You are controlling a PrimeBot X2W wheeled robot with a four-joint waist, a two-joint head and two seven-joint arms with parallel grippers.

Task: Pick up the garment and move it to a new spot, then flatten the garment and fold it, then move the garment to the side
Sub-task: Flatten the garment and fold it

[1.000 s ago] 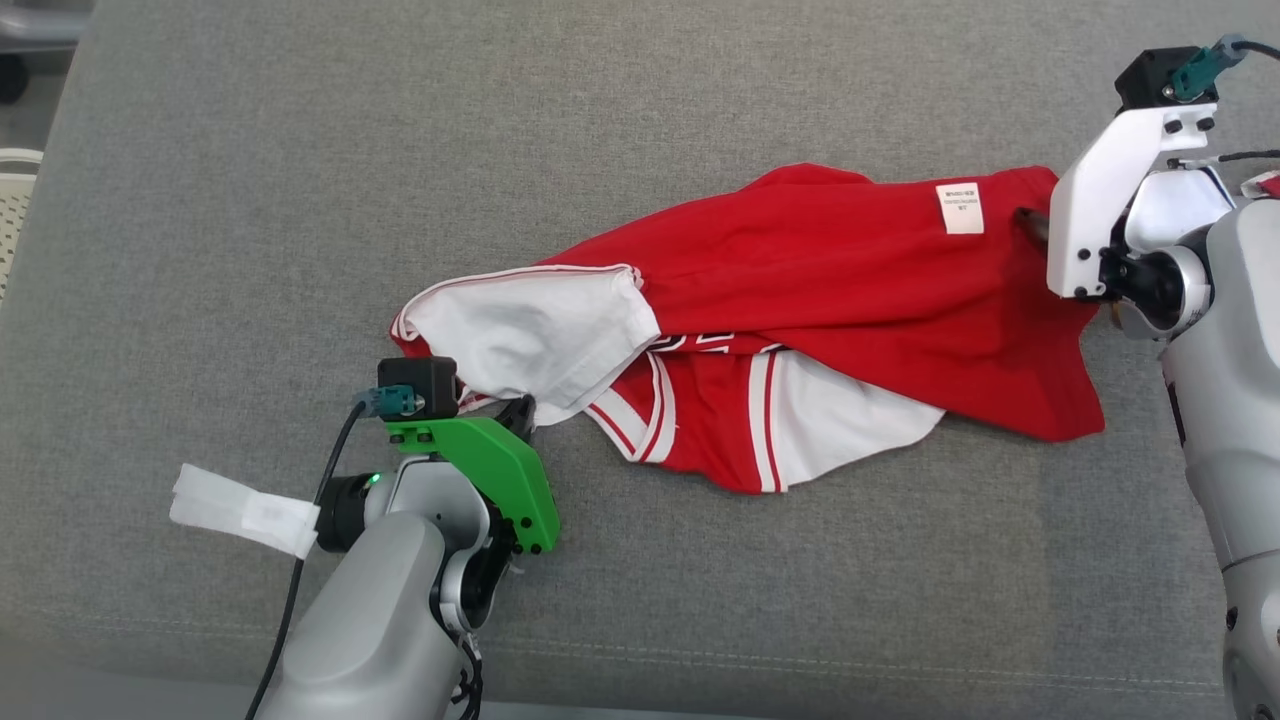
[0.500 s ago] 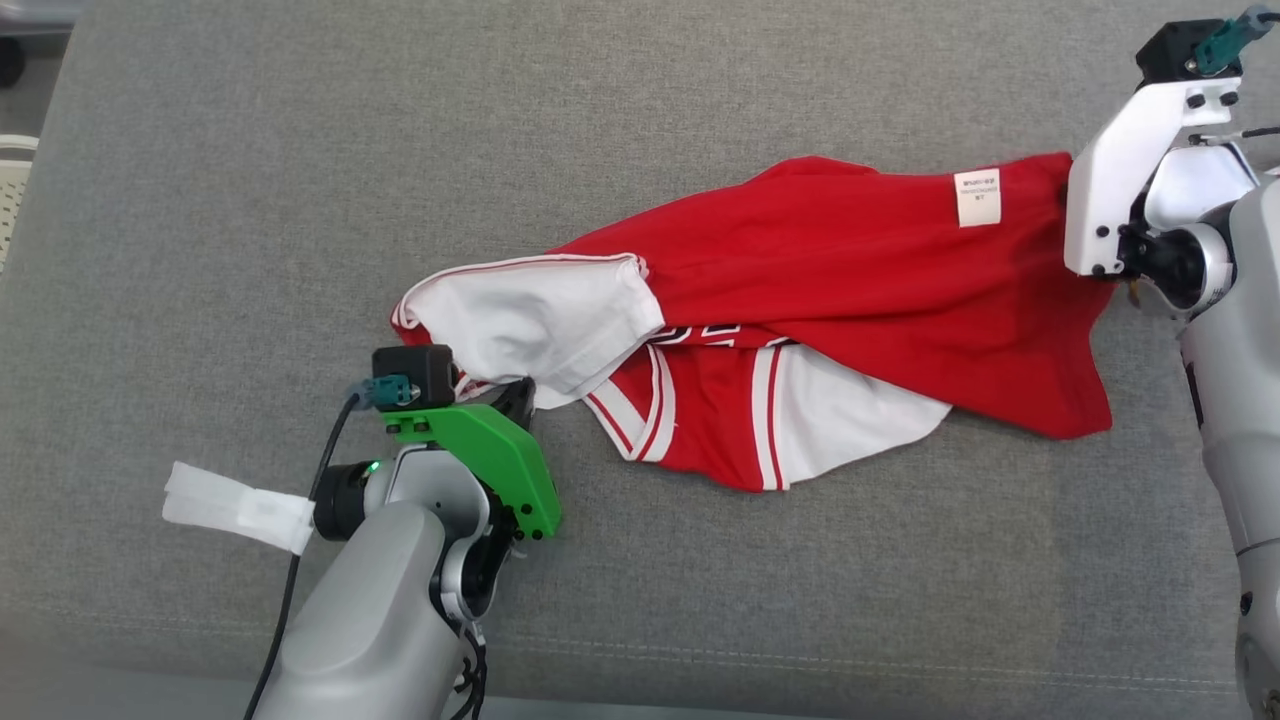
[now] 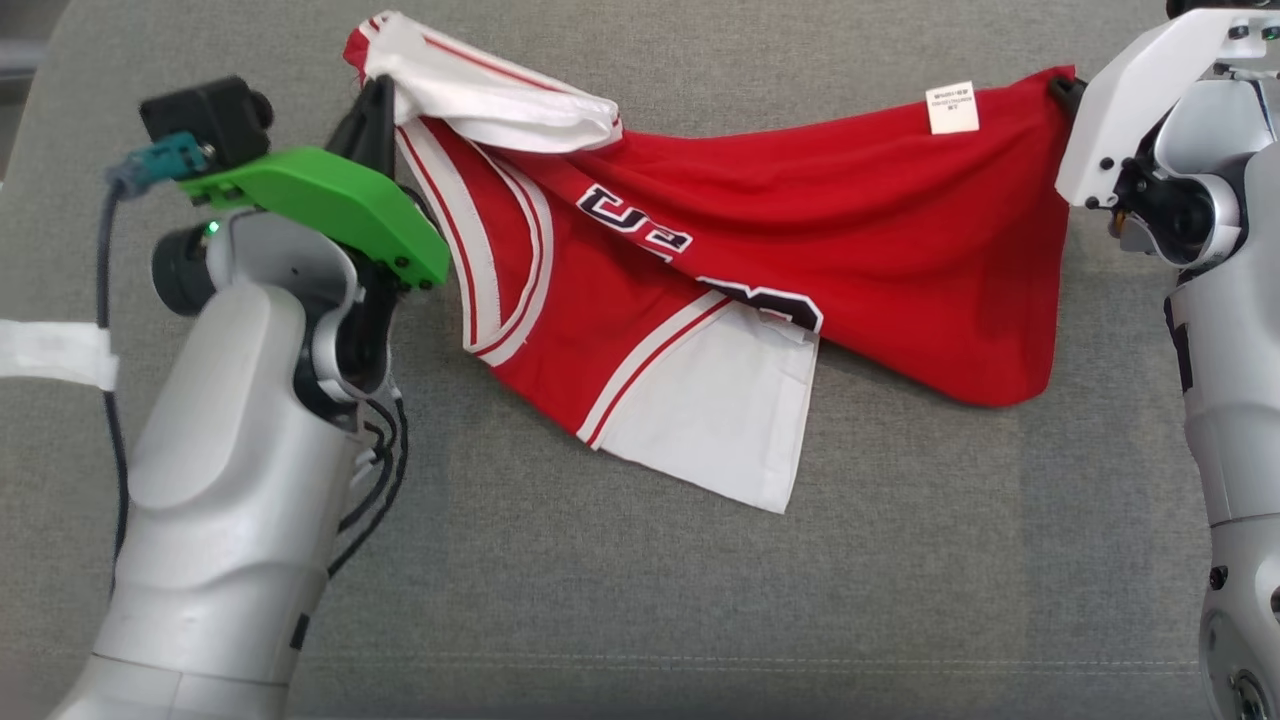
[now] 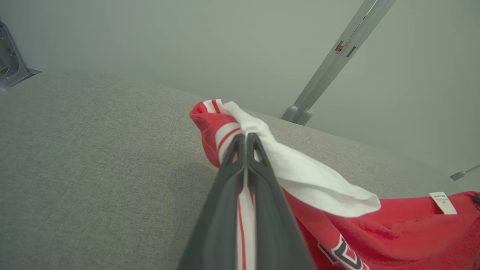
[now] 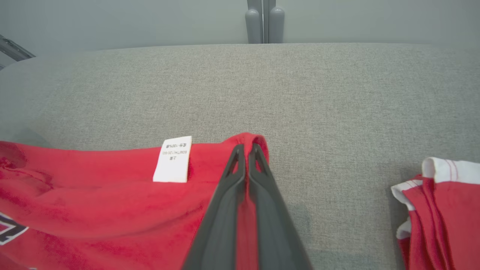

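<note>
- Transfer to a new spot is judged to be the step in hand: above the grey upholstered surface [image 3: 640,600] the garment [image 3: 850,260] is held stretched between both claws. Its lower folds are draped down toward the cushion; whether they touch it cannot quite be made out.
- For the next move, an even lowering onto a bare part of the surface is called for, with tension held across the cloth so that the twist can be worked out before anything is let go.
- A red jersey with white panels, red-and-white striped trim and dark lettering is seen, twisted and doubled over itself, not yet flattened.
- The left claw [image 4: 245,138] is clenched on a bunched, striped white-and-red edge at one end.
- The right claw [image 5: 246,148] is clenched on a red corner at the opposite end.
- A white care label [image 5: 173,159] is sewn just beside that gripped corner.
</note>
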